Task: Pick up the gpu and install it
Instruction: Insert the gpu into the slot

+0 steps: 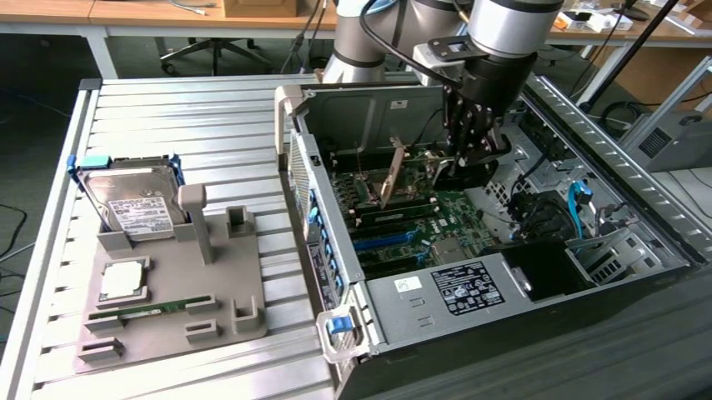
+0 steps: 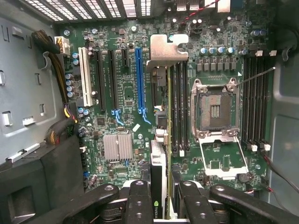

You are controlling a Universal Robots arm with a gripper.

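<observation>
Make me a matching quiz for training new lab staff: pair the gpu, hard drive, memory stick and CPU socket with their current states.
1 gpu
2 hard drive
3 memory stick
4 CPU socket

A lying flat in the grey fixture
B open and empty
C held in the gripper
D standing upright in the grey fixture

Pairs: 1-C, 2-D, 3-A, 4-B.

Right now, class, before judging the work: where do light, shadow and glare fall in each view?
Exterior view: even room light, the ribbed table bright, the computer case's inside dimmer. Wrist view: the motherboard evenly lit, glare on the gpu's metal bracket, the gripper holding it dark.
</observation>
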